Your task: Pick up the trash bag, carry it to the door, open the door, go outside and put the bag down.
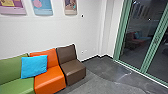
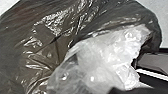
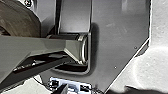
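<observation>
Large and close in the left wrist view is the dark, shiny trash bag, with crumpled clear plastic bunched along it. My left gripper is at the picture's lower edge, against the bunched plastic, shut on the bag. In the head view a glass door with green frames rises at the right, dark behind its panes and reflecting the seats. The dark tip of my right gripper shows beside the robot's own plate, away from the door; its state cannot be made out.
Along the white wall stand a green seat, an orange seat with a blue cushion, and a brown seat. Grey floor lies between the seats and the door. Pictures hang above.
</observation>
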Available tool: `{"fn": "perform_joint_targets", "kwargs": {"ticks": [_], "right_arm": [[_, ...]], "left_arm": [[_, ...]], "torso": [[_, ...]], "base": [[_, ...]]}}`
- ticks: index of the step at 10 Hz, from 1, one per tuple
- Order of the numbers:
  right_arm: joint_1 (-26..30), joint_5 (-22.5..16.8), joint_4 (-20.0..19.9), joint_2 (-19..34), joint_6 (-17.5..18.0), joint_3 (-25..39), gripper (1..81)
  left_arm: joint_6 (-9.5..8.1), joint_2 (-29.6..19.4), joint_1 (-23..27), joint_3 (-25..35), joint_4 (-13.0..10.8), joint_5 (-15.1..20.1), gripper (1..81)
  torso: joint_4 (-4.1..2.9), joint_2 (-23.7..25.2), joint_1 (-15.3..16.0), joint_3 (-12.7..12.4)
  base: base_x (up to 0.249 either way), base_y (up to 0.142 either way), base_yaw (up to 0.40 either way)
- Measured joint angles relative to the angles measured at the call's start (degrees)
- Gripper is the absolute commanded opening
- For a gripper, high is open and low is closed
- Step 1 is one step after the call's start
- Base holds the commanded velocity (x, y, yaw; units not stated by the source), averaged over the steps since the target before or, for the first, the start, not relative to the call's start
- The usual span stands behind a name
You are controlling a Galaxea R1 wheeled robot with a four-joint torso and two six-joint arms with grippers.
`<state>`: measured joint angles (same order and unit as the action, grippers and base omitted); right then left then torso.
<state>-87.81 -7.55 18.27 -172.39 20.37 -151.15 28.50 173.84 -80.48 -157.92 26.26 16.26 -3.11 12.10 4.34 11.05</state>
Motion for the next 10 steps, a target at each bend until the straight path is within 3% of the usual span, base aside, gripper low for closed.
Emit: {"fn": "perform_joint_targets", "kwargs": {"ticks": [10], "right_arm": [[-0.12,-0.05,0.07,-0.22,0.02,-0.01,81.1]], "left_arm": [[0.22,0.41,-0.16,-0.05,-0.13,-0.11,1.0]], "torso": [[0.0,0.0,0.0,0.0]], "base": [[0.0,0.0,-0.337]]}}
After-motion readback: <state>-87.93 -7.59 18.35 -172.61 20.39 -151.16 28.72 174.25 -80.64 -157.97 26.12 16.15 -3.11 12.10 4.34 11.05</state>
